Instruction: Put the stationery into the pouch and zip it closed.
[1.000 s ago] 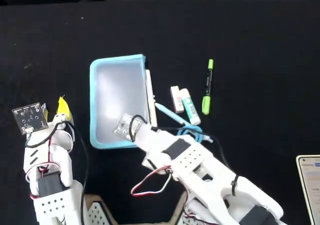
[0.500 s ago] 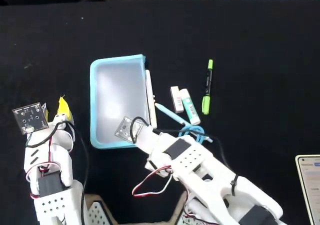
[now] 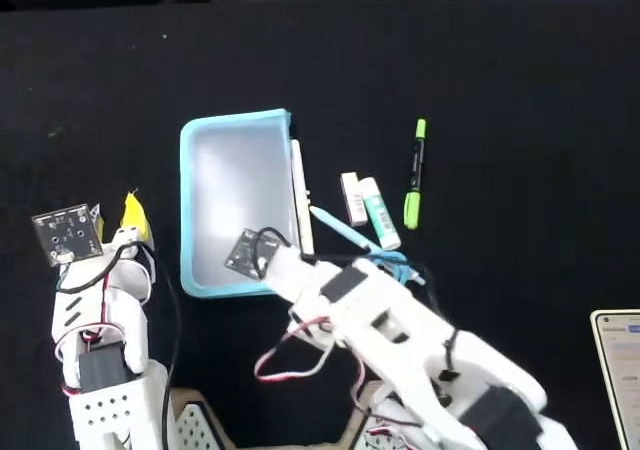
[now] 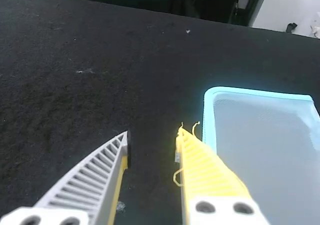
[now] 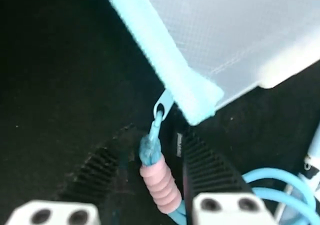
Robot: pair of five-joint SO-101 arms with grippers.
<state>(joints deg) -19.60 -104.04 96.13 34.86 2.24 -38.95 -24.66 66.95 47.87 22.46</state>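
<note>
Pouch [image 3: 235, 195] lies flat left of centre on the black counter [image 3: 520, 90]; it looks soft and light, likely to slide, so its beaded zipper pull [image 5: 159, 177] seems the best hold. Right end effector [image 5: 155, 135] straddles the pull, unclenched; left end effector [image 4: 150, 137] gapes empty.

White arms [image 3: 385, 325] carry red and black cables [image 3: 270, 353]; left claw [image 4: 152, 135] yellow and grey.
</note>
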